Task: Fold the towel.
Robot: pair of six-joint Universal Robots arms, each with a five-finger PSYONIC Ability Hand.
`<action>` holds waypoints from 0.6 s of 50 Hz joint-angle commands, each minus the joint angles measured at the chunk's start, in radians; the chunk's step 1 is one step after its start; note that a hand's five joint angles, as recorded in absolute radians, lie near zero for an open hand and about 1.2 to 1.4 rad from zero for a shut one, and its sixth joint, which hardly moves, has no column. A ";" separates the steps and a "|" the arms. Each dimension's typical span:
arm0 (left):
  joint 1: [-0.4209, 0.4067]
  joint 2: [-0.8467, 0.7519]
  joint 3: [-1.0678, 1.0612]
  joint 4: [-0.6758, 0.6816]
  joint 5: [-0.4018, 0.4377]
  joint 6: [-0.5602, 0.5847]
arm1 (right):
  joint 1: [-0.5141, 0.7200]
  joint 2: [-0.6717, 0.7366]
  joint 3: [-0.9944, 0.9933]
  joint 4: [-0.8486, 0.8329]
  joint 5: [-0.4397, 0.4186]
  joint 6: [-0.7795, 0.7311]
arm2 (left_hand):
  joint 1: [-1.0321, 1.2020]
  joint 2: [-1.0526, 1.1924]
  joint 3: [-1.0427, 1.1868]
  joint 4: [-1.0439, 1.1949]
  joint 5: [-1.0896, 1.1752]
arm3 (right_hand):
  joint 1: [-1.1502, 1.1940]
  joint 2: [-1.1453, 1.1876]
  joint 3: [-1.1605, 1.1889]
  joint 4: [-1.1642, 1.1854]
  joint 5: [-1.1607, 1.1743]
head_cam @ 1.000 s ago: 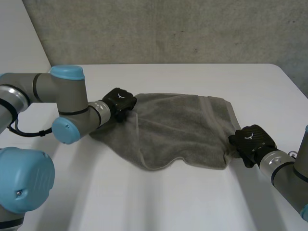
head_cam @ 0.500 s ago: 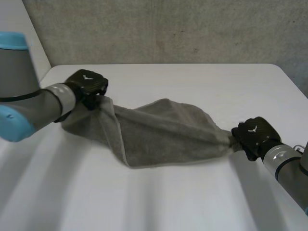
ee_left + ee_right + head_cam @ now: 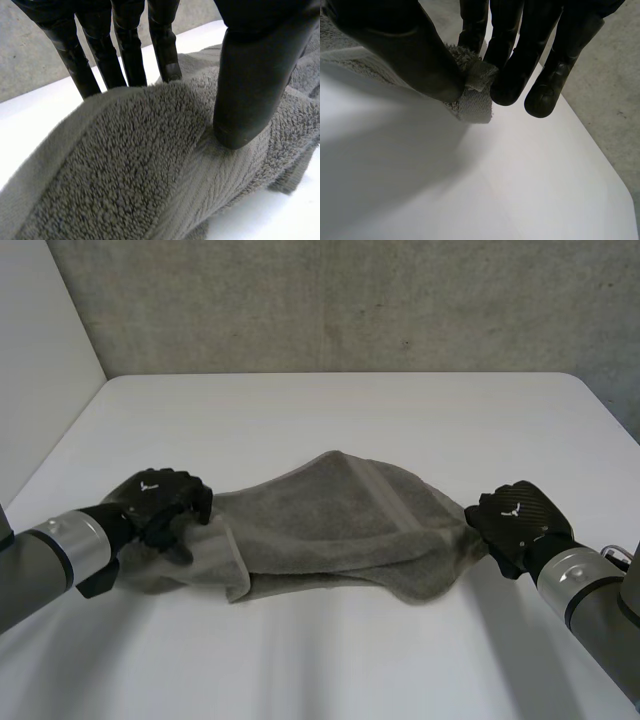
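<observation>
Head camera behind, looking down; wrist cameras close, seemingly sharing towel [image 3: 330, 525]

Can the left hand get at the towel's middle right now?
Probably not yet: the left hand is pinching one end of the towel, thumb over the cloth, so it must let go first. Otherwise nothing stands between them.

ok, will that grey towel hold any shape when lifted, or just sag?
Likely floppy: the towel slumps in loose folds between the left hand and right hand. Probably not slippery: its thick pile should grip the fingers. The right hand's small corner pinch might slip under weight.
</observation>
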 commanded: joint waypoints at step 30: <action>-0.193 -0.076 0.106 -0.003 -0.039 0.328 | 0.012 0.038 0.018 -0.009 -0.004 -0.001 | -0.272 -0.291 -0.292 -0.292 -0.264 | 0.065 0.080 0.053 0.050 0.063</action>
